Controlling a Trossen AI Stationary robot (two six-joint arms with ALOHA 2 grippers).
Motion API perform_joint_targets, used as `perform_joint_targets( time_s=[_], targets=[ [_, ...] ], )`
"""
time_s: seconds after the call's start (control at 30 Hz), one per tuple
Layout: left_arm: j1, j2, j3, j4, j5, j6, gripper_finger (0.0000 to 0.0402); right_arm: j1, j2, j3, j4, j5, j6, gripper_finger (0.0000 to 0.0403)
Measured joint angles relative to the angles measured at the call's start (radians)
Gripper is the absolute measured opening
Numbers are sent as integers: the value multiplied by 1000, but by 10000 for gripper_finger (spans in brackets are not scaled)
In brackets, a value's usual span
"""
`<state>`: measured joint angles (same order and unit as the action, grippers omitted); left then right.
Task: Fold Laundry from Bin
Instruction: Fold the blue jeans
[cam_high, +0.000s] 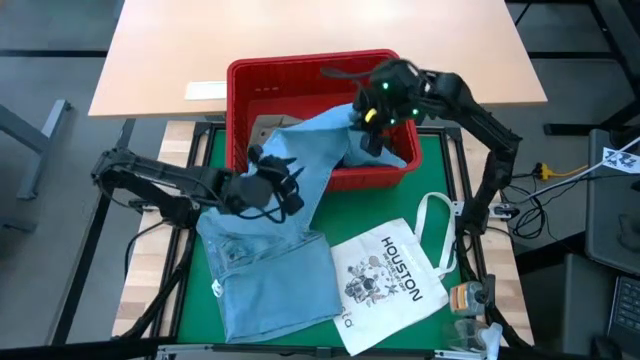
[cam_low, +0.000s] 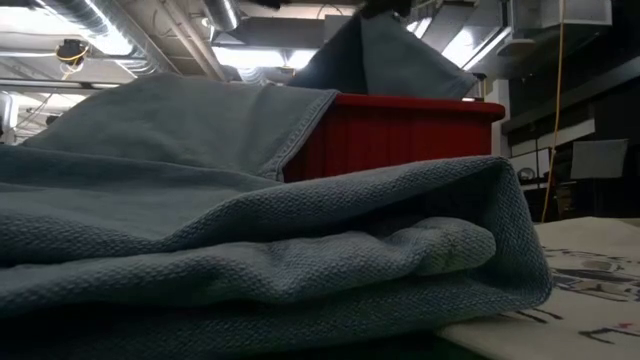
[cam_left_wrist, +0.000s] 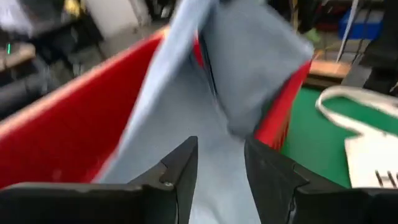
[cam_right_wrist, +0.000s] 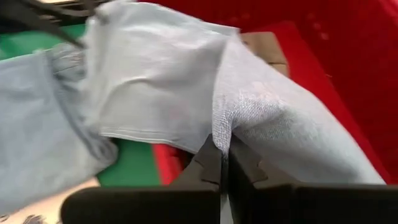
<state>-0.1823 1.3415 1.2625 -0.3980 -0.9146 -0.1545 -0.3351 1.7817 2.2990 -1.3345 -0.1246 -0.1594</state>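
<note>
I see the light blue denim garment (cam_high: 270, 255) draped from the red bin (cam_high: 300, 75) across the green mat (cam_high: 435, 165), beside the white tote bag (cam_high: 385, 280). The right gripper (cam_right_wrist: 224, 163) pinches the denim closed above the bin. The left gripper (cam_left_wrist: 221, 165) hovers parted over the fabric, gripping nothing. In the low view, denim hides the mat.

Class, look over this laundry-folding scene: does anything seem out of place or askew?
Yes. The light blue garment is draped over the front rim of the red bin, half inside, half spread on the green mat, with the right gripper shut on one end. A white tote bag lies askew beside it.
</note>
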Motion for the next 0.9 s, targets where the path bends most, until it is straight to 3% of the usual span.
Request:
perform_joint_targets(
  time_s=[0.2,0.4,0.67,0.9],
  targets=[
    [88,6,0,132,110,342,128,99,4,0,3,26,2,6],
    [170,8,0,130,274,441,128,148,3,0,4,95,26,4],
    [264,10,0,130,395,474,128,153,3,0,46,92,56,4],
    [335,65,0,145,412,507,127,153,3,0,77,-2,59,3]
  ],
)
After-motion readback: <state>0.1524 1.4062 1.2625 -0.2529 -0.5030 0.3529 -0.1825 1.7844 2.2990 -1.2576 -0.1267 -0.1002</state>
